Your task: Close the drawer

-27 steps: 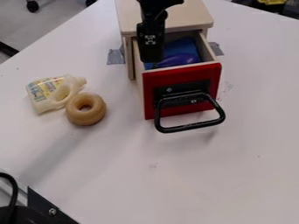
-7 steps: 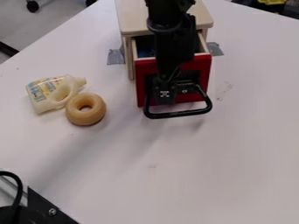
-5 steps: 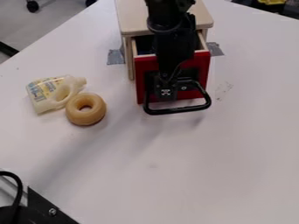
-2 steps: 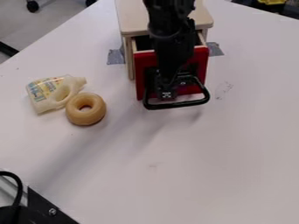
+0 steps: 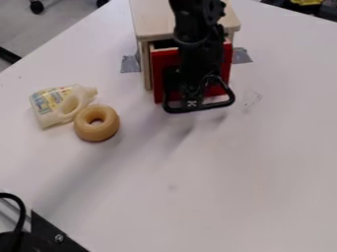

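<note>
Camera view: by the far table edge [image 5: 289,13], drawer [image 5: 164,61] mostly in, a gap left to close; gripper [image 5: 191,102] at handle [image 5: 216,105], wide or narrow I cannot tell

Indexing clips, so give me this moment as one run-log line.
Close drawer | red-fronted wooden drawer: slightly open, gap above front | black robot hand: at black loop-shaped handle | closing unfinished

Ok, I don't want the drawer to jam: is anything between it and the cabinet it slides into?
Nothing visible blocks it: only a narrow, dark gap shows between the red drawer front and the wooden cabinet. Deeper inside is hidden. The bottle and ring lie aside.
</note>
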Robot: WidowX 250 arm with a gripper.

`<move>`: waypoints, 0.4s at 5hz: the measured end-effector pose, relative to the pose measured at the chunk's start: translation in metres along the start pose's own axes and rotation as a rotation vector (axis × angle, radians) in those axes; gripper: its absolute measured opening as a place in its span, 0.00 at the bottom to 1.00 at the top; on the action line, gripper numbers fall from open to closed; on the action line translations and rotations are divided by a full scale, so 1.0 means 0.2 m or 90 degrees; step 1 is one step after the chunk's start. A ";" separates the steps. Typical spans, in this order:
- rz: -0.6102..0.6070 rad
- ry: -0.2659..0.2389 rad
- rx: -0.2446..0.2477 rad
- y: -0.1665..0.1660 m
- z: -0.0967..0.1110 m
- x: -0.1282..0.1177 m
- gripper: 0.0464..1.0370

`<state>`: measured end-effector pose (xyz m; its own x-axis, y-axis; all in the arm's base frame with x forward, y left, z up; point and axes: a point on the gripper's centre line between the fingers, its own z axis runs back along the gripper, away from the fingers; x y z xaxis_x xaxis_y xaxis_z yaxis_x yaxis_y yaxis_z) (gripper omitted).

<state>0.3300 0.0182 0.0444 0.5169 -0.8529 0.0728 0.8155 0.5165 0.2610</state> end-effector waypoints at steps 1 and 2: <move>0.001 0.003 0.004 0.03 -0.02 0.01 0.96; 0.010 0.006 0.004 0.07 -0.02 0.01 0.96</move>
<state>0.3434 0.0245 0.0435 0.5318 -0.8442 0.0677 0.8057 0.5289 0.2665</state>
